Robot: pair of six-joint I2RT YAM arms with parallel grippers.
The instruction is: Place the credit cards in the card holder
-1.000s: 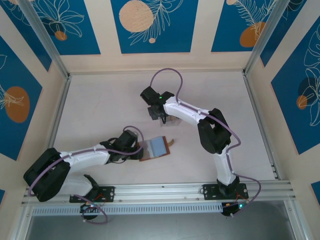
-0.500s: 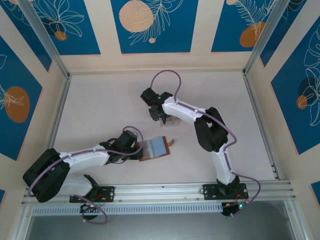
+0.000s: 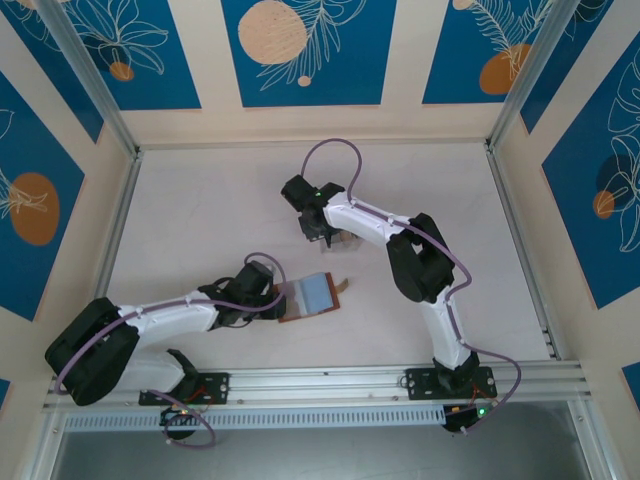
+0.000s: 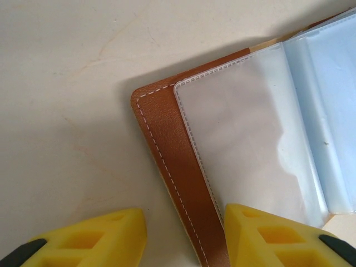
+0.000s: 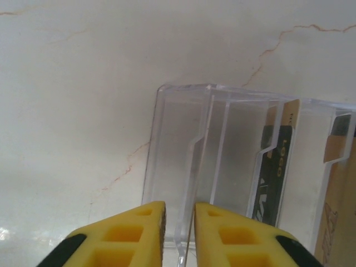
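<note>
Pale marbled table (image 3: 200, 220), walled with blue leaf-print panels (image 3: 300, 50).

The card holder (image 3: 312, 296) lies open and flat just at 6 o'clock of table centre, with the pale blue sleeves (image 4: 245, 144) facing up and the snap tab (image 3: 343, 285) at its 2 o'clock corner.

The left gripper (image 3: 282, 300) sits at the holder's 9 o'clock edge. In the wrist view the left gripper (image 4: 183, 214) has its jaws well apart. The stitched brown cover (image 4: 167, 161) runs down between them. The 3 o'clock finger sits over the clear sleeve, the 9 o'clock finger over bare table. Nothing is clamped.

The clear slotted stand (image 3: 346, 240) is near table centre, at 1 o'clock from the holder and apart from it. The right gripper (image 3: 318, 234) is at the stand's 9 o'clock end.

In the wrist view the right gripper (image 5: 179, 208) is down to a thin slit. A thin clear edge of the stand (image 5: 183, 139) runs into that slit. Cannot tell whether it is pinched.

The credit cards (image 5: 275, 172) stand upright in the stand's slots, at 3 o'clock of the fingers. One is dark with pale lettering, and a tan one (image 5: 339, 194) is further out.
</note>
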